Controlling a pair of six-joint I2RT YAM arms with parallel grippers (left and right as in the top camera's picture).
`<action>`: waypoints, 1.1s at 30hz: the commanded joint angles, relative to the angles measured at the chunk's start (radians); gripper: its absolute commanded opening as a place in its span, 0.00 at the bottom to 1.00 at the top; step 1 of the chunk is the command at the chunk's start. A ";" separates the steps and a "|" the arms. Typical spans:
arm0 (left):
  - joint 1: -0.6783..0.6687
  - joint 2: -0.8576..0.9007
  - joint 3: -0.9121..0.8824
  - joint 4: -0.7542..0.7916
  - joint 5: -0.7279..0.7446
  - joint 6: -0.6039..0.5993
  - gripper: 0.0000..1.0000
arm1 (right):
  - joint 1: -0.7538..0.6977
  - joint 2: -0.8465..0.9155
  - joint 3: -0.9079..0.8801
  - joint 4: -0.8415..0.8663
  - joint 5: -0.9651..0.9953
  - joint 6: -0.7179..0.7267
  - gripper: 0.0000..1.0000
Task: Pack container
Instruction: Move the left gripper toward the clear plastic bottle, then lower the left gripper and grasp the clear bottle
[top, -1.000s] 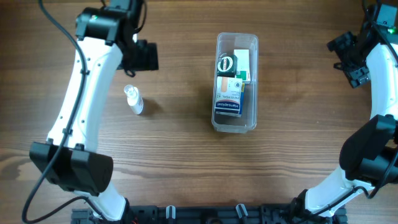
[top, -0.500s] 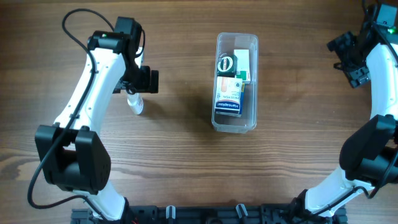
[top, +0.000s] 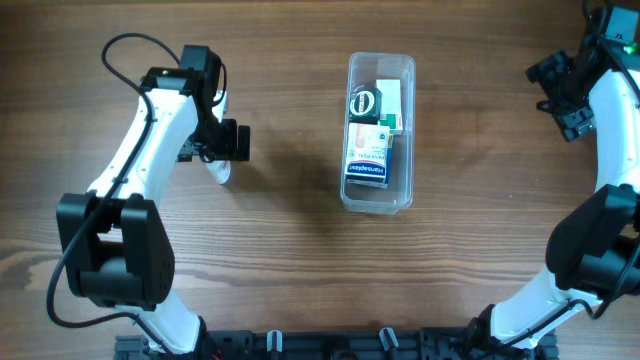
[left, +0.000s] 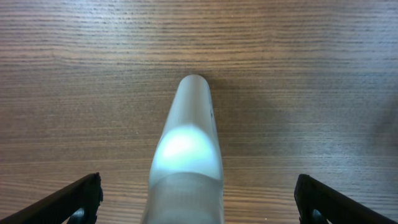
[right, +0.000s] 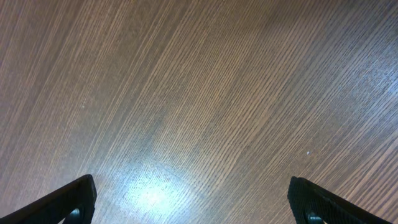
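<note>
The clear container (top: 403, 70) stands upright at the table's middle, with several small boxes and a round black-capped item packed inside. A small white bottle (top: 220, 171) stands on the wood to its left, mostly hidden under my left arm. In the left wrist view the bottle (left: 186, 162) stands upright between the fingers of my left gripper (left: 199, 199), which is open with both tips well apart from it. My right gripper (right: 199, 199) is open and empty over bare wood at the far right (top: 566, 98).
The wooden table (top: 300, 260) carries nothing else. The arm bases stand at the front edge.
My left gripper has come down from the back left over the small bottle and now straddles it. The right arm and the container have not moved.
</note>
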 joint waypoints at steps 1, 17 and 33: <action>0.004 0.010 -0.014 0.005 0.017 0.033 1.00 | 0.002 0.011 -0.003 0.003 -0.001 0.020 1.00; 0.004 0.010 -0.014 0.013 0.016 0.034 0.60 | 0.002 0.011 -0.003 0.003 -0.001 0.020 1.00; 0.004 0.010 -0.014 0.013 0.016 0.034 0.40 | 0.002 0.011 -0.003 0.003 -0.001 0.020 1.00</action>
